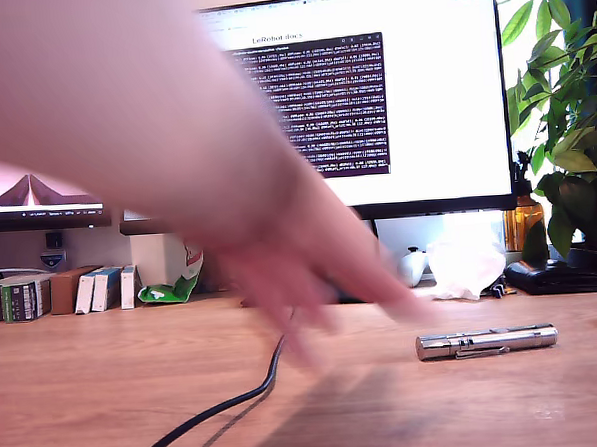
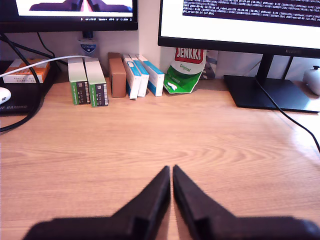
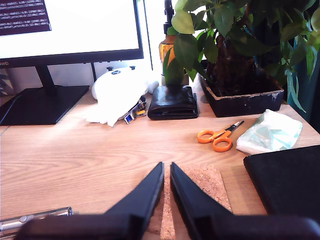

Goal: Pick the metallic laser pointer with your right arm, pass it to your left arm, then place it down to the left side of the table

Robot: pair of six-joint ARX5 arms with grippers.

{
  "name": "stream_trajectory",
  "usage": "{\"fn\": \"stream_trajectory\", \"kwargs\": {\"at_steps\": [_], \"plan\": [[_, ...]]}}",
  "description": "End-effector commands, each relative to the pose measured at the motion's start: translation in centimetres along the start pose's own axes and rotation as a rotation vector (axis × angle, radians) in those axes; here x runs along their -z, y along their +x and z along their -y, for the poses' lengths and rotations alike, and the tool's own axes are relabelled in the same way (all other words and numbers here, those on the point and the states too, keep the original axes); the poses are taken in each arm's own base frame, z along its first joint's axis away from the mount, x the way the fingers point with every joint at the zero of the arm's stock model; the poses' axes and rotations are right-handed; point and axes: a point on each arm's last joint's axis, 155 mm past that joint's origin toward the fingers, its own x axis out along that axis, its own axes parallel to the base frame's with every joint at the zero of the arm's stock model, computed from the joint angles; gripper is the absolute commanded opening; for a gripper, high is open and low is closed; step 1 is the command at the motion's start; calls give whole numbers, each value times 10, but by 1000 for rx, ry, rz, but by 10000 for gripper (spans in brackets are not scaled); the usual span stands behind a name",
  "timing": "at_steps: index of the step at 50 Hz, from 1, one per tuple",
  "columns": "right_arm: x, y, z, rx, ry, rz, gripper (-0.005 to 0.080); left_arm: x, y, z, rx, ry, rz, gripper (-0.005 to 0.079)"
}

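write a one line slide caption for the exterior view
Blurred hand sweeps over the desk beside the metallic laser pointer and a black cable.

exterior: low, near desk, facing monitor [image 1: 372, 89] | wrists: higher, same way — monitor shared

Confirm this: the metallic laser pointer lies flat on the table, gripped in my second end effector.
Not gripped. The metallic laser pointer lies flat on the table, but my second end effector is empty and apart from it, as the second wrist view shows.
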Motion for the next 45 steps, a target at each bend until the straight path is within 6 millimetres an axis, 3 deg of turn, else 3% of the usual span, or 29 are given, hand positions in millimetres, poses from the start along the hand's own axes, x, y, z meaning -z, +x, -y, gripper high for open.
{"fn": "stream_trajectory", "kwargs": {"at_steps": [1,39,45], "plan": [[-2,0,-1,-1,0,11,-10,18,3,-3,-3,-12,-35,-18],[-3,0,-1,-3,6,12,-11,18,3,-3,-3,-12,-35,-18],[-17,-1,-10,-56,123,62,-11,18,3,-1,6,-14,-35,-18]]}}
